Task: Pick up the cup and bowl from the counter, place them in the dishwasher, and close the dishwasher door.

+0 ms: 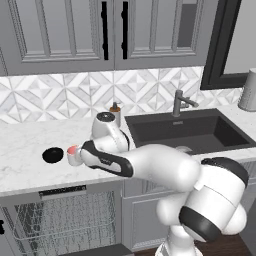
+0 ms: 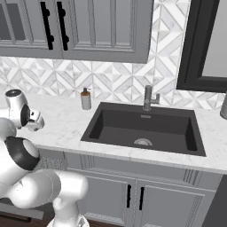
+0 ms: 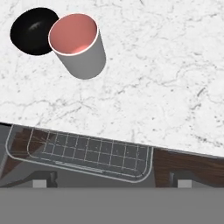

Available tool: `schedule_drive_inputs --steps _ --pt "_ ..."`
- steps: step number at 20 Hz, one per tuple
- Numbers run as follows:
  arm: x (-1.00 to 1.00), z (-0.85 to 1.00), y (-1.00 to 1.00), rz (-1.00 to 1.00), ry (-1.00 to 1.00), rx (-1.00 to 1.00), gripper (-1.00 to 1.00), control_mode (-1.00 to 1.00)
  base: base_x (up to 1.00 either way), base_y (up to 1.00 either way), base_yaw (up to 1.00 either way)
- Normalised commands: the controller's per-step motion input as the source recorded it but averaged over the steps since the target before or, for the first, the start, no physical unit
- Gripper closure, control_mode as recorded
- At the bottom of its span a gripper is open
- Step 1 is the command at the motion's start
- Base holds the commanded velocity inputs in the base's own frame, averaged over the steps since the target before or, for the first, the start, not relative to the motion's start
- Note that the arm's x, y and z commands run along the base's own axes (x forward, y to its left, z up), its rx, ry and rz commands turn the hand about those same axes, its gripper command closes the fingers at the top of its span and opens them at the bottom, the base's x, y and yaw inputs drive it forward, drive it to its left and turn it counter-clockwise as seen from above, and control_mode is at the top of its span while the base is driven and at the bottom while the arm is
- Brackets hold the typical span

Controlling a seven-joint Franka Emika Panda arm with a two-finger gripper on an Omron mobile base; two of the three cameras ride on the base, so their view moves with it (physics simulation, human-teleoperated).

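Note:
The white-grey cup (image 3: 83, 54) with its salmon-red inside stands upright on the marble counter (image 3: 166, 78), right beside the black bowl (image 3: 30, 30). In the left base view the bowl (image 1: 52, 154) lies left of the cup (image 1: 73, 154), whose right side is hidden by my arm. My hand hovers above the counter, right of the cup. The gripper (image 2: 37, 120) looks like a small grey block, and its fingers are too unclear to read. Below the counter edge the dishwasher (image 1: 62, 191) stands open, with its wire rack (image 3: 87, 153) showing.
A dark sink (image 1: 190, 131) with a faucet (image 1: 180, 102) lies to the right. A soap bottle (image 1: 115, 114) stands at the backsplash behind my arm. A grey canister (image 1: 248, 90) is at the far right. Wall cabinets hang overhead.

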Motion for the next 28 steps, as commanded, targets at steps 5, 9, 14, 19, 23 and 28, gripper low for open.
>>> schedule_drive_inputs --steps 5,9,14,19,23,28 --pt "0.29 -0.1 0.14 0.0 0.01 0.0 -1.0 -1.0 0.0 0.0 0.0" --pt "0.12 0.0 0.0 0.0 0.0 0.0 -1.0 -1.0 0.0 0.0 0.0" --pt "0.23 -0.03 0.08 0.0 0.0 0.0 -1.0 -1.0 0.0 0.0 0.0" --pt "0.16 -0.05 0.0 0.0 0.04 0.0 -1.0 -1.0 0.0 0.0 0.0" --pt "0.16 -0.12 0.19 0.0 0.0 0.0 -1.0 -1.0 0.0 0.0 0.0" --pt "0.31 -0.2 0.38 0.0 0.0 -0.03 -1.0 -1.0 0.0 0.0 0.0"
